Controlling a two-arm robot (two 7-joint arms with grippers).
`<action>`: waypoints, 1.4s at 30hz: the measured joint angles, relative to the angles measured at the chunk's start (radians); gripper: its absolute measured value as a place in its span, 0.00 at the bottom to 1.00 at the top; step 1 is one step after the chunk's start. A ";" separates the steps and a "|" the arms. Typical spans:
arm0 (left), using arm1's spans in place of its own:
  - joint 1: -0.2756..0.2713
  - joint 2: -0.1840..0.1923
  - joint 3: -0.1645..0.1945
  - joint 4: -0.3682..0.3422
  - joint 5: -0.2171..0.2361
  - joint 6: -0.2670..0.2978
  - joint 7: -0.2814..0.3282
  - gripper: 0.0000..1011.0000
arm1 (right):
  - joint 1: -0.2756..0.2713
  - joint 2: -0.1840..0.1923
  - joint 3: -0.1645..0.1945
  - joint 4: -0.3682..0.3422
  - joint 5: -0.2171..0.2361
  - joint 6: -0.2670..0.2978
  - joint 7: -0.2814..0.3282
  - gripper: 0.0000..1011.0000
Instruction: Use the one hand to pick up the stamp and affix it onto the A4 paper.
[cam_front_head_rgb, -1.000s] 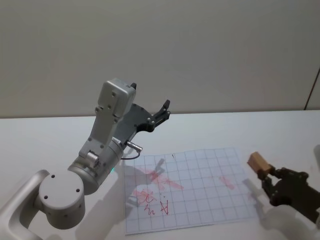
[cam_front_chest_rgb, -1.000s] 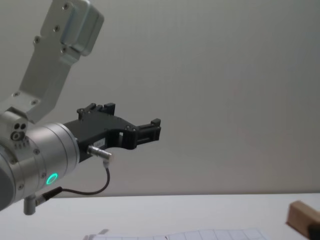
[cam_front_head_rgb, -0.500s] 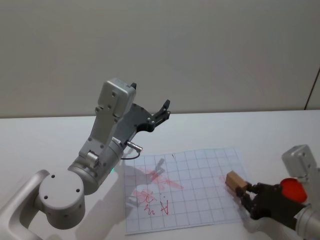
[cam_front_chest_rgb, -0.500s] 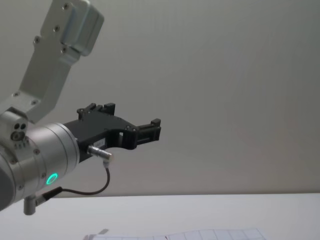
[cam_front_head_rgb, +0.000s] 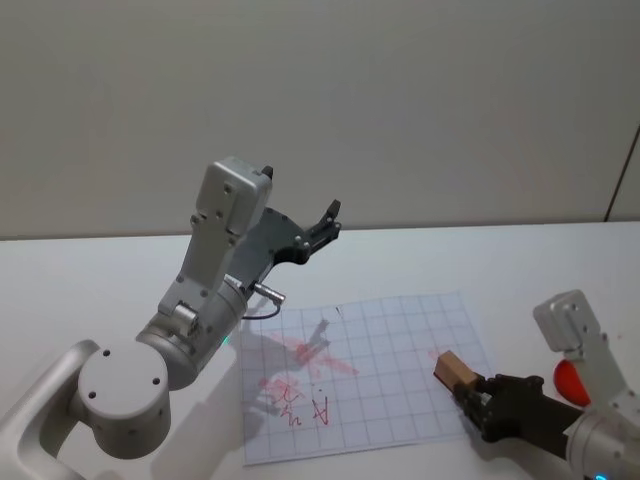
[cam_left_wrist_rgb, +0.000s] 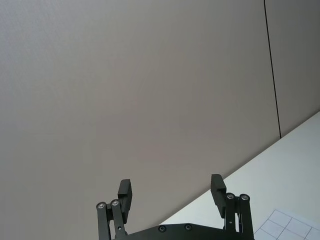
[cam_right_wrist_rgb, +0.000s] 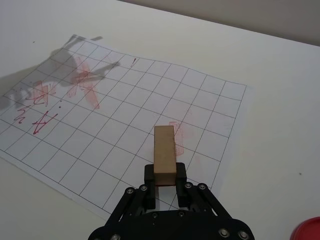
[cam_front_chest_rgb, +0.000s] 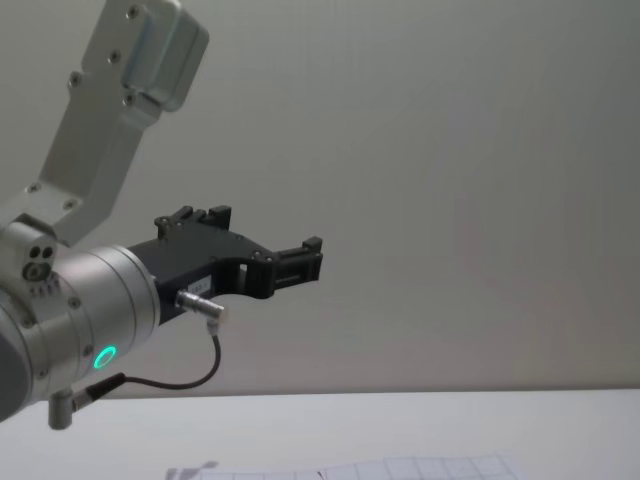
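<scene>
While its jaws pinch the near end of a tan rectangular wooden stamp (cam_front_head_rgb: 455, 370), the black plastic right gripper (cam_front_head_rgb: 470, 398) reaches in over the right margin of the white, grey-gridded A4 paper (cam_front_head_rgb: 380, 335). The stamp's far end sits low over a faint red print (cam_right_wrist_rgb: 177, 136) near that margin; whether it touches the paper I cannot tell. Red scribbles (cam_front_head_rgb: 300, 400) mark the paper's left half. A round red object (cam_front_head_rgb: 570, 378) lies right of the paper, well apart. The black left gripper (cam_front_head_rgb: 325, 225) on its silver cylindrical wrist hangs high beyond the paper's far left corner, fingers spread and empty.
</scene>
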 joint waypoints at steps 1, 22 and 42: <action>0.000 0.000 0.000 0.000 0.000 0.000 0.000 0.99 | 0.001 -0.002 -0.001 0.001 0.000 0.001 -0.001 0.21; 0.000 0.000 0.000 0.000 0.000 0.000 0.000 0.99 | 0.011 0.013 0.043 -0.129 0.119 -0.054 -0.071 0.21; 0.000 0.000 0.000 0.000 0.000 0.000 0.000 0.99 | -0.109 0.170 0.171 -0.211 0.170 -0.081 -0.199 0.21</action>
